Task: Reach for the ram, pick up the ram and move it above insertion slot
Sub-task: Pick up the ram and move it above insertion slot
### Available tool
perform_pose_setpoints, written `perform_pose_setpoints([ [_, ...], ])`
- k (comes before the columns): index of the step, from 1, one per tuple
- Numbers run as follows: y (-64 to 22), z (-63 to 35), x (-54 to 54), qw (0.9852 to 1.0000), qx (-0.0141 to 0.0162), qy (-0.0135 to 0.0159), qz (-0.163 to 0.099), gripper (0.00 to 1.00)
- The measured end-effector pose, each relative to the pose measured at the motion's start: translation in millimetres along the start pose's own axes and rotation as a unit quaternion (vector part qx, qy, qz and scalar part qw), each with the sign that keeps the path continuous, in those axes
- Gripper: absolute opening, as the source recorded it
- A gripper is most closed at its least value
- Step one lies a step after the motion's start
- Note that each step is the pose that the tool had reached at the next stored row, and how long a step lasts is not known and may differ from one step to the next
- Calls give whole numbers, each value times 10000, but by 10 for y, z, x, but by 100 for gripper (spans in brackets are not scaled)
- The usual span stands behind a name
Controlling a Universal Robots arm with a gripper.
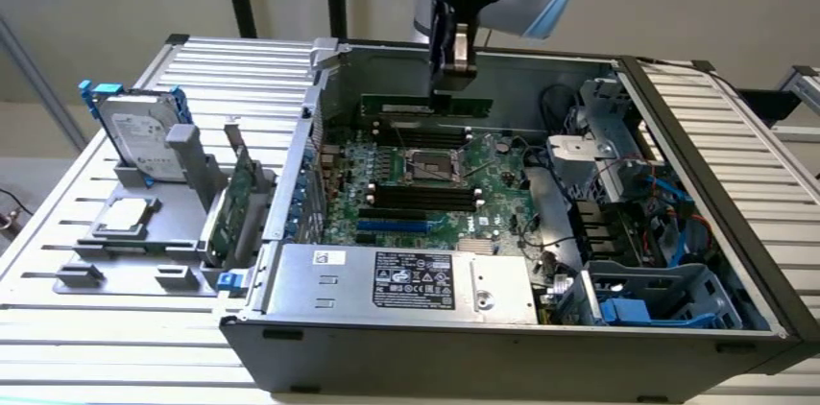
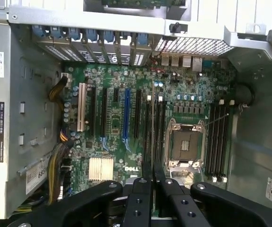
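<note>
1. Gripper [image 2: 152, 177] sits closest to the wrist camera: black linkage arms, two fingers drawn narrow with a thin edge-on strip between them, reading as the ram [image 2: 152, 127] seen along its edge.
2. From the exterior view, the gripper [image 1: 452, 74] hangs from the arm over the far part of the open computer case [image 1: 513, 343], fingers closed on the ram [image 1: 425, 106].
3. Ram: long thin green stick, held level, lengthwise across the exterior view's left-right. It is lifted clear of the motherboard [image 1: 423, 179], apart from it, toward the far wall of the case.
4. Below and nearer than the ram: CPU socket [image 1: 436, 167] with its metal frame. In the wrist view the socket [image 2: 185, 144] lies just beside the fingers.
5. Black memory slots [image 1: 417, 200] run in rows on the near side of the socket. I cannot tell which slot the ram lines up with.
6. Wrist view also shows expansion slots, one blue [image 2: 126, 113] and one white [image 2: 81, 106], well apart from the fingers.
7. Power supply [image 1: 403, 280] with a label fills the near side of the case.
8. Drive cage with blue parts [image 1: 654, 299] sits at the exterior view's right, near corner.
9. Outside the case, at the exterior view's left: green expansion card [image 1: 237, 199] standing upright in a grey holder, hard drive [image 1: 134, 136] standing in a blue-edged carrier, all on the slatted table [image 1: 77, 328].
</note>
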State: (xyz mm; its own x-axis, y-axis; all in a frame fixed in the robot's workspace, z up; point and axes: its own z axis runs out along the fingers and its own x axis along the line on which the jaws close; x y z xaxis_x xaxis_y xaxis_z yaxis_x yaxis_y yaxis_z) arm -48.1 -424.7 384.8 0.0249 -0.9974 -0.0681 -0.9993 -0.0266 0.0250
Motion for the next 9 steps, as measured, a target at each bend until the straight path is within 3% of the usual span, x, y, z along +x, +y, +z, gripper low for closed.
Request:
perform_pose_setpoints([
  [9, -26, 27, -6, 9999, 11, -3, 158, 13],
])
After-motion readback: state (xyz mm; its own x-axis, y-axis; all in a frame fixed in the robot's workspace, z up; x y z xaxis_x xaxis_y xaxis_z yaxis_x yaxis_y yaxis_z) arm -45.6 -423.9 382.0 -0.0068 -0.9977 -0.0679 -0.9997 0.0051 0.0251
